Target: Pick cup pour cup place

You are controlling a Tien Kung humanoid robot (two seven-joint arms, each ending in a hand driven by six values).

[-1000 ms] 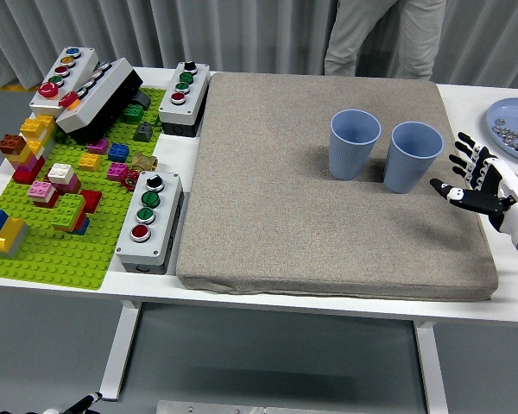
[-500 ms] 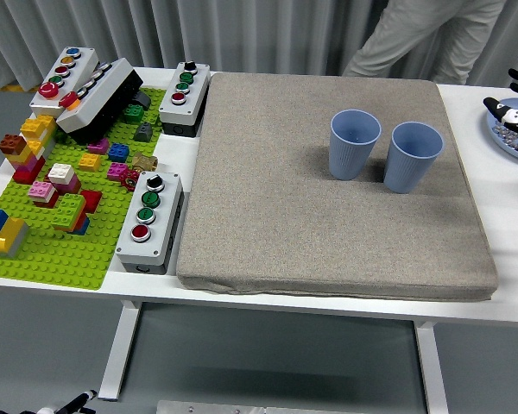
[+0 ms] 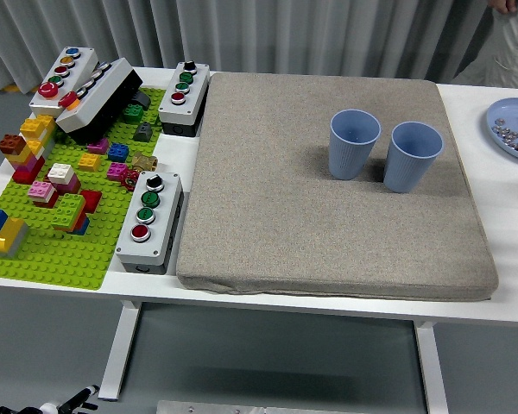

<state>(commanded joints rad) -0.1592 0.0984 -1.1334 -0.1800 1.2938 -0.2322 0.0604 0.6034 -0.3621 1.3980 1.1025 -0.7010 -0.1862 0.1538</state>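
A: Head view. 2 blue cups upright on the grey mat (image 3: 328, 190), right-rear part. Left cup (image 3: 354, 143) and right cup (image 3: 412, 155) just beside each other, a narrow gap between, apparently not touching. Right cup slightly nearer the table's front edge. Both open at the top; no contents visible inside.

B: Robot hands?

A: Only the left one's fingertips in frame, at the bottom edge near the left corner. No black arm at either side edge or the lower right corner. Finger state impossible to tell: right hand out of view, left barely in view. Nothing touching either cup.

B: Around the mat?

A: White table (image 3: 509, 216) bare along the right strip. Blue plate (image 3: 505, 121) at the far right edge, cut off by the frame, holding small pale bits and something orange at its rim. Left of the mat: 2 grey button boxes, 1 at the rear (image 3: 184, 97) touching the mat's edge, 1 nearer the front (image 3: 148, 220) just beside it. Further left, green baseplate (image 3: 60, 250) with scattered coloured bricks (image 3: 62, 194). At its rear, 2 more button boxes (image 3: 86, 90), 1 tilted and leaning on the other.

B: Person?

A: Top right corner only: light trouser leg (image 3: 514, 43) and part of a hand, behind the table's far side. Touching nothing on the table.
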